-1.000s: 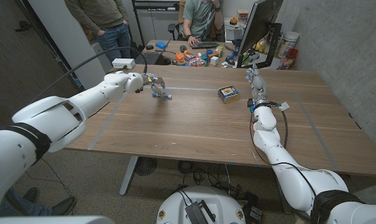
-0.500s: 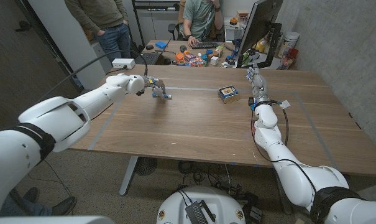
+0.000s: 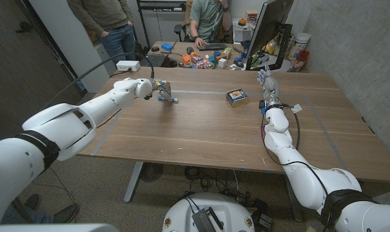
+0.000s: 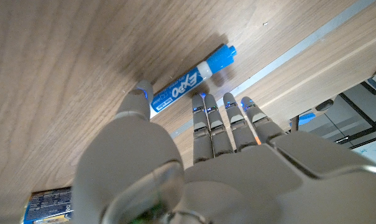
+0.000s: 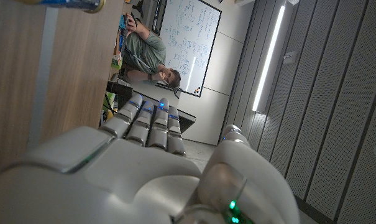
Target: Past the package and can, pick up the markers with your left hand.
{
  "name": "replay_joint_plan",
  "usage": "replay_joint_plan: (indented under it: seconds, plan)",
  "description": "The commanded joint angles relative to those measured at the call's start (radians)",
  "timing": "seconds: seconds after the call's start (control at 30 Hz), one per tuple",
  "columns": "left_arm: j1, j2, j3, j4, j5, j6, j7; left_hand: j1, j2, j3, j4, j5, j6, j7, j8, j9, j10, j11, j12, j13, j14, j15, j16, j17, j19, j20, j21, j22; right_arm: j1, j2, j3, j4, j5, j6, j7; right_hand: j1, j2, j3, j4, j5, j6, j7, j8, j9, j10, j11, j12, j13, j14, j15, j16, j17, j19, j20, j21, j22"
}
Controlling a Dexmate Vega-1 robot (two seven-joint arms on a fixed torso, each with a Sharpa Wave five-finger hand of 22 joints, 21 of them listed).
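A blue marker (image 3: 168,98) with a white label (image 4: 186,84) lies on the wooden table (image 3: 201,135) at its far left. My left hand (image 3: 156,87) hovers right over the marker, fingers (image 4: 220,124) stretched out and thumb beside the marker's end, nothing held; whether it touches cannot be told. A small yellow and blue package (image 3: 237,97) stands to the right of the marker, and its corner (image 4: 48,205) also shows in the left wrist view. My right hand (image 3: 266,82) is held level to the right of the package, fingers (image 5: 151,124) straight and together, holding nothing.
A white box (image 3: 127,65) sits at the table's far left corner. A monitor (image 3: 269,32) and a desk of small coloured items (image 3: 204,59) lie behind the table. Two people (image 3: 207,19) are behind it. Grey tape lines (image 3: 201,92) cross the table.
My left arm has edged slightly to the right, bringing the hand closer over the marker. The marker and package have not moved.
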Motion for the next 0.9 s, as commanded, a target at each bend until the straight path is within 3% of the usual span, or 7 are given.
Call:
replay_joint_plan:
  seconds: [0.03,0.2,0.4,0.73,0.8,0.9]
  plan:
    - [0.025,0.006,-0.016,-0.064,-0.012,0.048,0.010,0.023,0.000,0.012,0.000,-0.003,0.023,0.004,0.007,0.002,0.012,-0.002,0.007,-0.002,0.016,-0.004,0.005,0.000,0.010,-0.005,0.006,0.003,-0.009,-0.004,0.015,-0.010,0.013,0.008,0.005,-0.010,0.001,-0.005,0.001,0.007,0.003,-0.001,0.003,0.006,0.003,0.007,0.004,0.002,0.002,0.003,0.003,0.003,0.000,0.001,-0.003,0.004]
    - [0.018,0.006,0.019,-0.088,0.052,0.084,0.020,0.035,0.003,0.017,0.000,-0.006,0.030,0.007,0.006,0.001,0.011,-0.007,0.004,-0.004,0.014,-0.005,0.002,-0.001,-0.001,-0.002,0.001,0.002,-0.004,-0.006,0.018,-0.006,0.017,0.014,0.011,-0.011,0.000,-0.007,0.001,0.008,0.003,-0.001,0.003,0.006,0.002,0.006,0.003,0.003,0.003,0.004,0.003,0.003,-0.002,0.002,-0.004,0.004]
    - [-0.017,-0.021,0.072,-0.036,0.117,0.078,-0.001,0.052,0.001,0.024,0.002,-0.014,0.016,0.007,-0.007,0.000,-0.009,-0.001,-0.008,-0.005,-0.007,0.004,-0.010,-0.001,-0.022,0.004,-0.007,0.002,0.008,-0.005,0.024,0.013,0.021,0.031,0.013,-0.013,-0.001,-0.009,0.001,0.009,0.002,-0.002,0.003,0.006,0.000,0.006,0.002,0.003,0.000,0.005,0.003,0.003,-0.004,0.000,-0.004,0.004]
    - [-0.014,-0.034,0.066,-0.020,0.101,0.083,-0.027,0.062,-0.005,0.026,0.003,-0.020,0.022,0.009,-0.010,0.000,-0.020,-0.002,-0.014,-0.005,-0.015,0.004,-0.016,-0.001,-0.035,0.002,-0.012,0.002,0.012,-0.003,0.034,0.034,0.031,0.035,0.019,-0.016,-0.003,-0.013,0.002,0.010,0.001,-0.002,0.003,0.006,0.001,0.007,0.002,0.003,-0.001,0.006,0.002,0.003,-0.008,0.004,-0.005,0.004]
    - [0.001,-0.033,0.055,-0.033,0.093,0.096,-0.007,0.082,0.001,0.036,0.004,-0.026,0.064,0.023,-0.001,0.000,-0.004,-0.010,-0.010,-0.004,-0.004,0.001,-0.014,0.000,-0.035,0.005,-0.011,0.002,0.007,-0.004,0.036,0.028,0.031,0.035,0.018,-0.017,-0.003,-0.014,0.002,0.011,0.000,-0.002,0.002,0.006,-0.001,0.006,0.002,0.003,-0.002,0.007,0.002,0.003,-0.009,0.004,-0.005,0.004]
    - [0.020,-0.029,0.042,-0.056,0.084,0.114,0.014,0.152,0.035,0.077,-0.001,-0.049,0.151,0.036,0.016,-0.001,0.029,-0.029,-0.002,-0.004,0.025,-0.027,-0.009,0.000,-0.024,0.004,-0.005,0.003,-0.010,-0.007,0.037,-0.002,0.029,0.020,0.015,-0.018,-0.004,-0.015,0.002,0.011,0.000,-0.002,0.002,0.006,-0.002,0.007,0.001,0.003,-0.003,0.009,0.002,0.003,-0.010,0.004,-0.005,0.004]
